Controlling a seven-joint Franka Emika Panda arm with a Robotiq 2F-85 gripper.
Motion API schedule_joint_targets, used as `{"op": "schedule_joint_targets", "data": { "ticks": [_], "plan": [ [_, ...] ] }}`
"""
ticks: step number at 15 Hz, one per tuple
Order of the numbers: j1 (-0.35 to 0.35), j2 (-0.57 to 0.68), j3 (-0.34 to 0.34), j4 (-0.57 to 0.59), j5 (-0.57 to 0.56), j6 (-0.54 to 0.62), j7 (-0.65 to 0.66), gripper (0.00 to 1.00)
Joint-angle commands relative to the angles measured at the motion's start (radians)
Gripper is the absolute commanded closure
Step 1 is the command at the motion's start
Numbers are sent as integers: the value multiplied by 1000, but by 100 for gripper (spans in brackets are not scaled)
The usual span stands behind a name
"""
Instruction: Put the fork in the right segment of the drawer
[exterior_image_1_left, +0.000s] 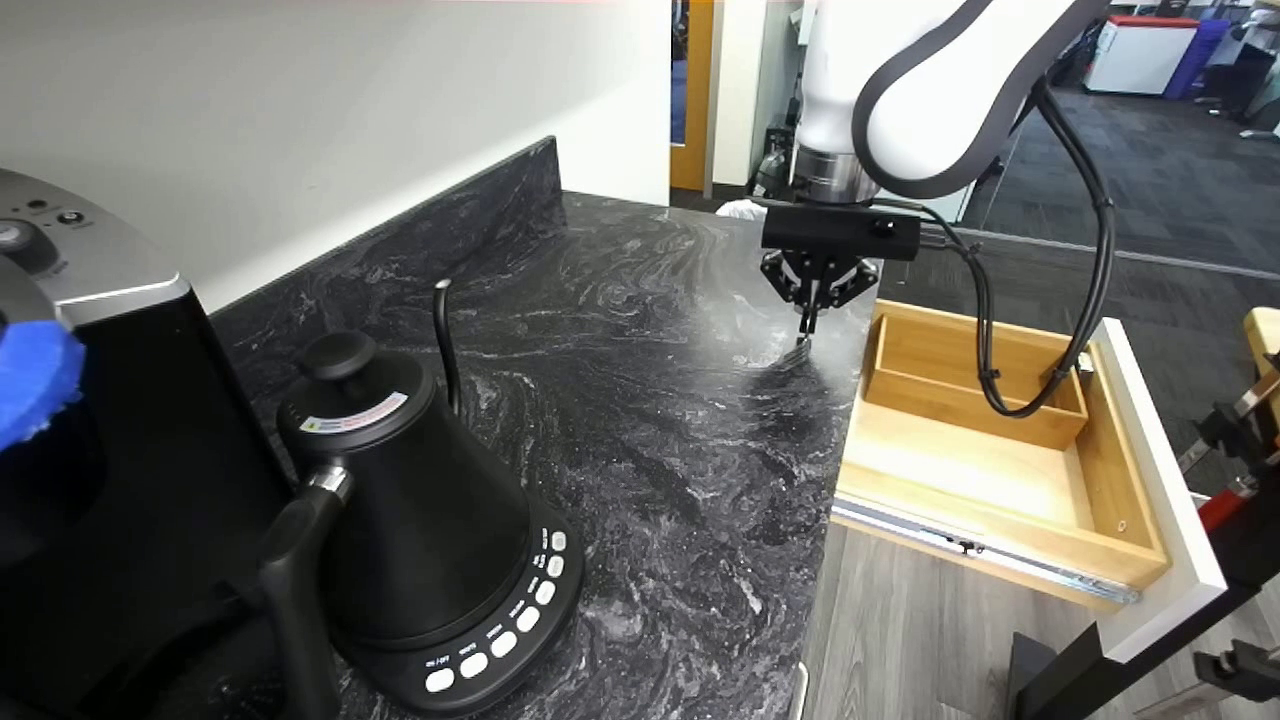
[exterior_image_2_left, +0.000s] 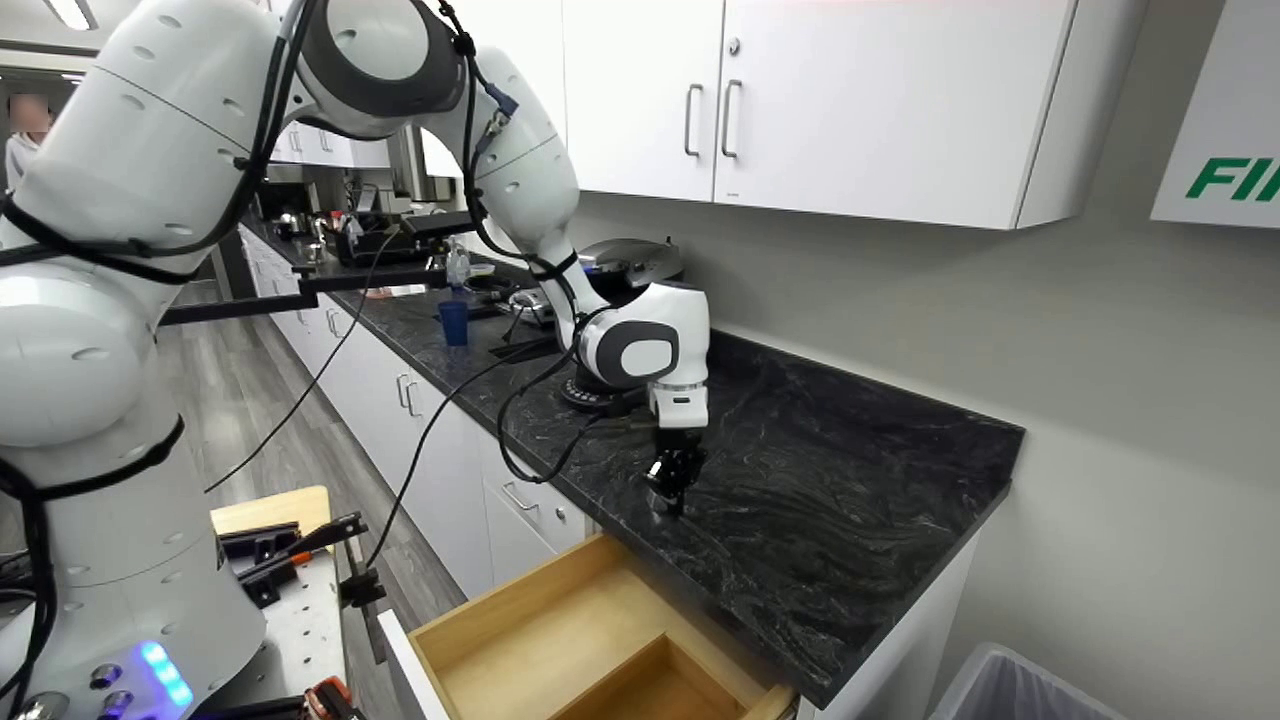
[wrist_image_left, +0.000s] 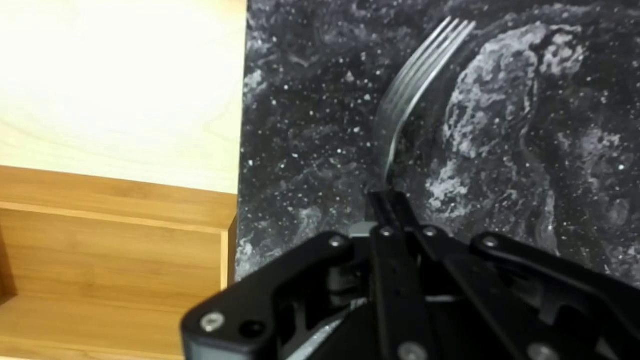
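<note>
My gripper (wrist_image_left: 387, 194) is shut on the silvery fork (wrist_image_left: 400, 100) in the wrist view. Its fingertips pinch the fork's neck or handle, and the tines point away from the fingers. The rest of the handle is hidden by the jaws. In an exterior view the gripper (exterior_image_1_left: 806, 325) points down with the fork (exterior_image_1_left: 797, 355) low over the dark counter; whether the fork touches it I cannot tell. The gripper (exterior_image_2_left: 672, 500) also shows near the counter edge, where the fork is hard to make out. The open drawer (exterior_image_1_left: 960, 460) stands beside the counter, lower than its top.
A wooden divider (wrist_image_left: 115, 215) parts a smaller compartment from the large one; it also shows in an exterior view (exterior_image_1_left: 975, 408). A black kettle (exterior_image_1_left: 420, 540) and a coffee machine (exterior_image_1_left: 100, 480) stand on the counter (exterior_image_1_left: 690, 560). Arm cables (exterior_image_1_left: 1000, 390) hang in front of the drawer.
</note>
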Motion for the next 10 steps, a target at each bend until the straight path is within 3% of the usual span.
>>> {"op": "schedule_joint_targets", "data": {
  "ticks": [1,10],
  "plan": [
    [-26,-33,23,-32,9,19,-13,97],
    [16,-57,-26,13,-52,0,20,97]
  ]
}}
